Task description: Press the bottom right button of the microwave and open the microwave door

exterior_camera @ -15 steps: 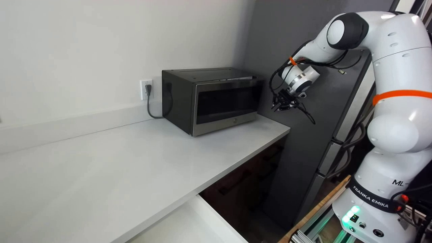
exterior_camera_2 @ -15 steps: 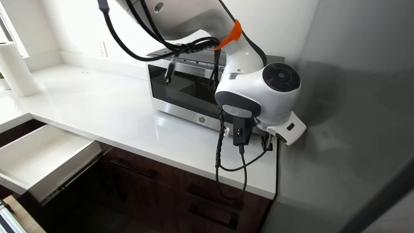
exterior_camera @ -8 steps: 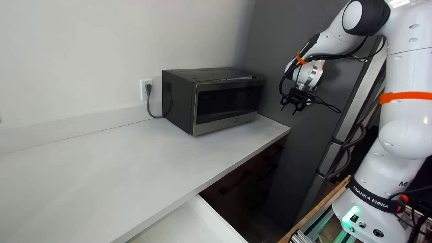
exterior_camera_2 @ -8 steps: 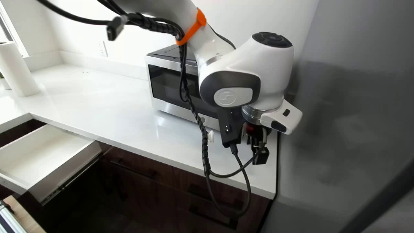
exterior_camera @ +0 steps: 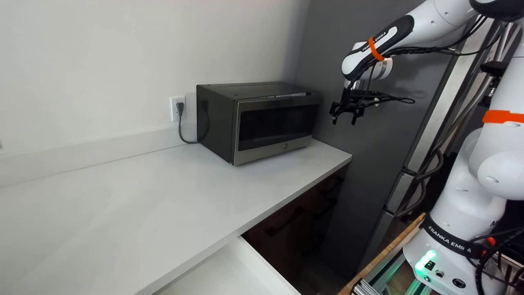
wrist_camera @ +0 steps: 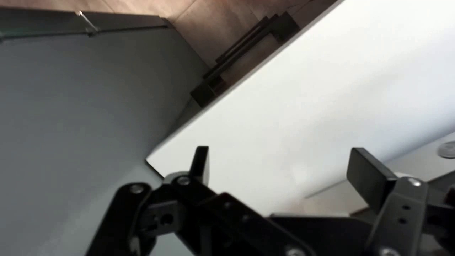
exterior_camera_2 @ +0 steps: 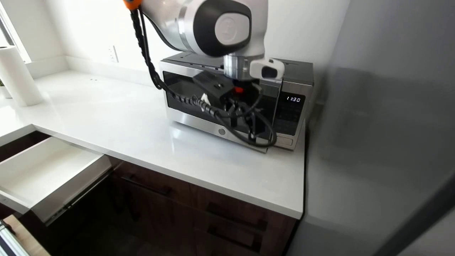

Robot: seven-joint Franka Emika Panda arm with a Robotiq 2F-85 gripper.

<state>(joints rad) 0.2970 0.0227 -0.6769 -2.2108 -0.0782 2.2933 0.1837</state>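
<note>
Microwave door point(exterior_camera_2: 209, 127) slightly ajar, tool point(wrist_camera: 280, 160) near it, jaws spread wide

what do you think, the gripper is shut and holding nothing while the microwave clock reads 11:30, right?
Not shut: the gripper is open, its fingers spread well apart in the wrist view. It holds nothing, and the clock reads 11:30.

Glare whitens the counter point(exterior_camera_2: 106, 110) — cabinets point(exterior_camera_2: 177, 202) below lie dim.

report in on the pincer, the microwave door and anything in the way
Pincer open, gripping nothing. Microwave door apparently slightly ajar. Possible snag: black cable in front of the door in an exterior view.
</note>
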